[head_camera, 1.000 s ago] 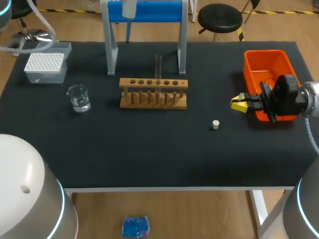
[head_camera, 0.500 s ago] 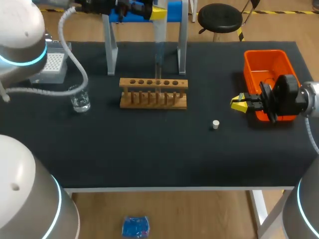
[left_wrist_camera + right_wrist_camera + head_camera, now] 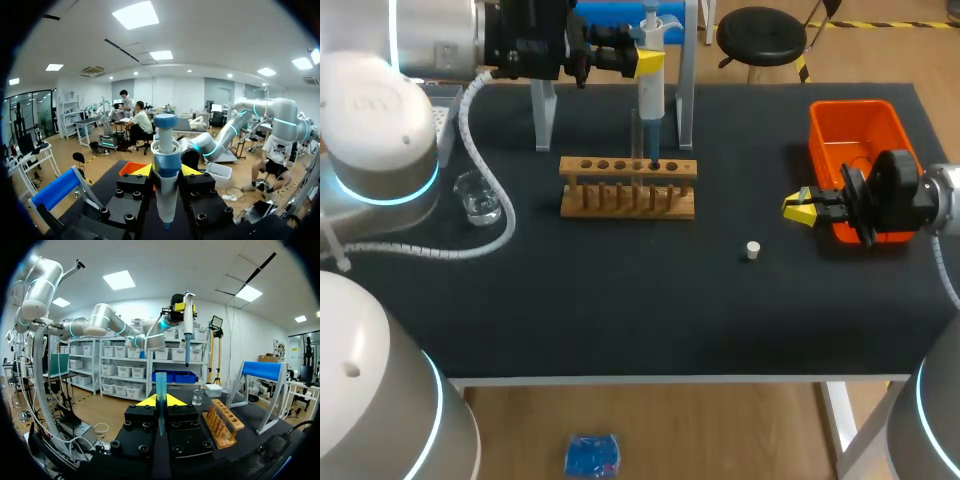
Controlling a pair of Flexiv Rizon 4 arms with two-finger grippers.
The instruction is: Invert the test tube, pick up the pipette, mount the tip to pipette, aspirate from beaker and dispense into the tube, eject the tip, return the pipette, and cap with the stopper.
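My left gripper (image 3: 646, 58) is shut on the blue and white pipette (image 3: 650, 100) and holds it upright, high over the wooden rack (image 3: 628, 188). Its narrow end points down, and the clear test tube (image 3: 636, 128) stands in the rack just behind it. In the left wrist view the pipette (image 3: 165, 180) sits between my left gripper's (image 3: 167, 171) yellow tips. My right gripper (image 3: 798, 208) stays beside the orange bin (image 3: 855, 125). In its wrist view my right gripper (image 3: 160, 401) is shut on a thin clear pipette tip (image 3: 160, 385) with a blue rim. The pipette (image 3: 188, 325) shows high ahead.
A small white stopper (image 3: 752, 250) lies on the mat right of the rack. The beaker (image 3: 478, 196) stands at the left, partly behind my left arm's cable. The blue-topped pipette stand (image 3: 686, 100) rises behind the rack. A tip box (image 3: 446, 118) is mostly hidden by my left arm.
My left arm has swung in from the left with the pipette and lowered it over the rack. The right arm has not moved.
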